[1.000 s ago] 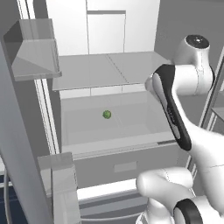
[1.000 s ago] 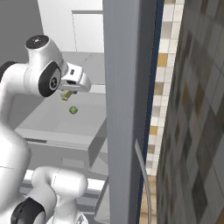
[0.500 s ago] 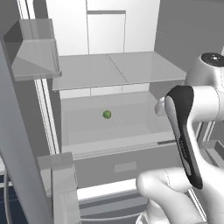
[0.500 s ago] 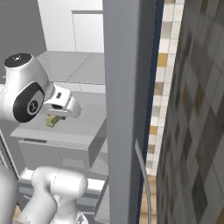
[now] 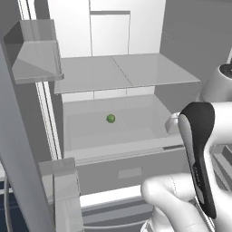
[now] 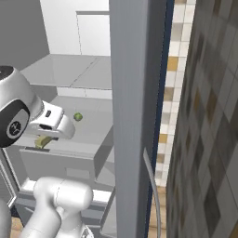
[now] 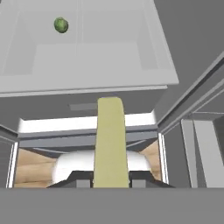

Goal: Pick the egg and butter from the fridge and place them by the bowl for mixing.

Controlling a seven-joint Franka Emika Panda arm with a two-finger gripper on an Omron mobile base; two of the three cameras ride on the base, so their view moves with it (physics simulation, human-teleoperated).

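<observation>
Butter (image 7: 110,144), a slim pale stick, sits pinched at its near end between our gripper (image 7: 110,183) fingers, outside the fridge (image 5: 131,72) front. We judge it light, soft, slippery: grip mid-length, gently. Beyond, a green ball (image 7: 61,25) lies on the clear shelf above the drawer (image 7: 87,83).

The butter (image 7: 111,144) sits between the claw (image 7: 111,183) fingertips.

butter (image 7: 111,144): you held it clamped lengthwise, jutting up the view's middle.
green ball (image 7: 61,25): it lay on the clear shelf above the fridge (image 7: 170,65) drawer, top left.
</observation>
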